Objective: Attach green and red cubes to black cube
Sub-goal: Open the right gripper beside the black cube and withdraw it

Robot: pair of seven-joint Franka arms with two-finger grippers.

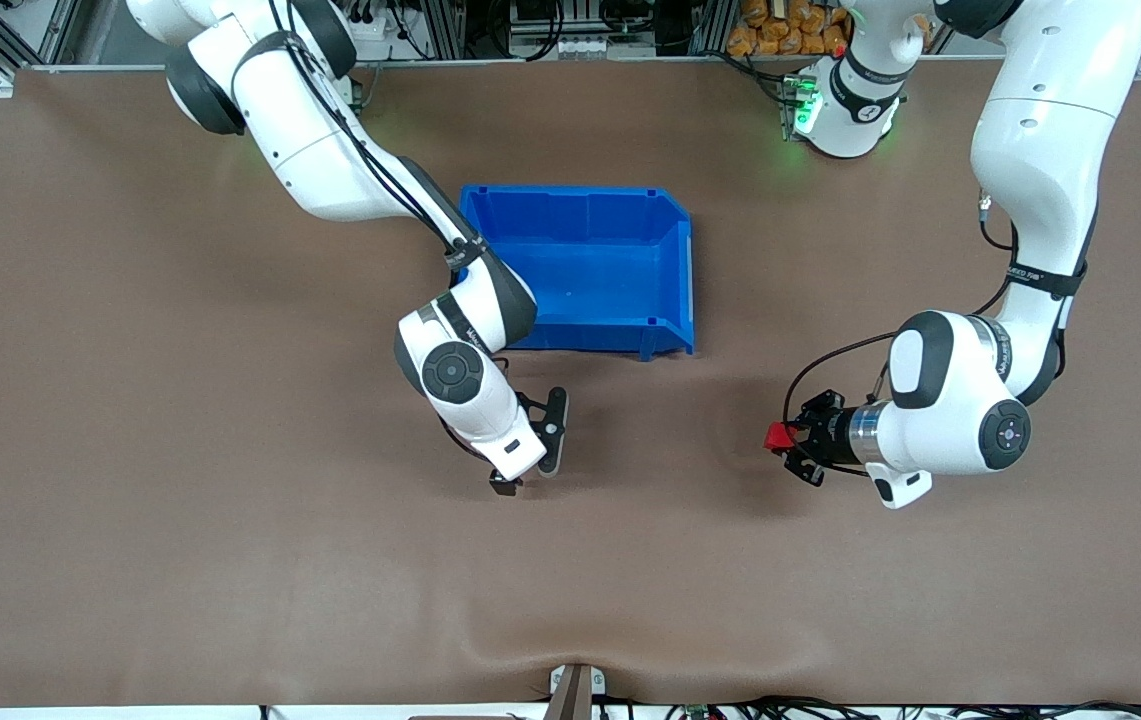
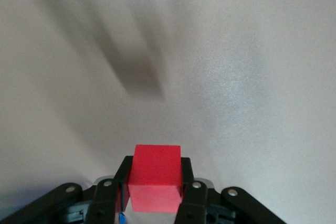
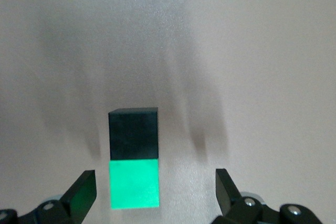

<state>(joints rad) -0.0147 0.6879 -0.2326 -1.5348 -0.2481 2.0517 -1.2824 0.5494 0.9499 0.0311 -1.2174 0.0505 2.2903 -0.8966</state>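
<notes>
In the right wrist view a green cube (image 3: 134,184) lies on the brown mat with the black cube (image 3: 133,133) flush against one of its sides. My right gripper (image 3: 155,195) is open just above the mat, with the green cube between its spread fingers and closer to one finger (image 3: 81,192). In the front view the right gripper (image 1: 508,482) points down near the blue bin and hides both cubes. My left gripper (image 1: 788,445) is shut on the red cube (image 1: 778,437), pointing mostly down over the mat. The red cube (image 2: 156,177) sits clamped between the left gripper's (image 2: 156,188) fingers.
An open blue bin (image 1: 675,290) stands mid-table, just farther from the front camera than the right gripper. The brown mat (image 1: 230,560) has a raised wrinkle near the front edge.
</notes>
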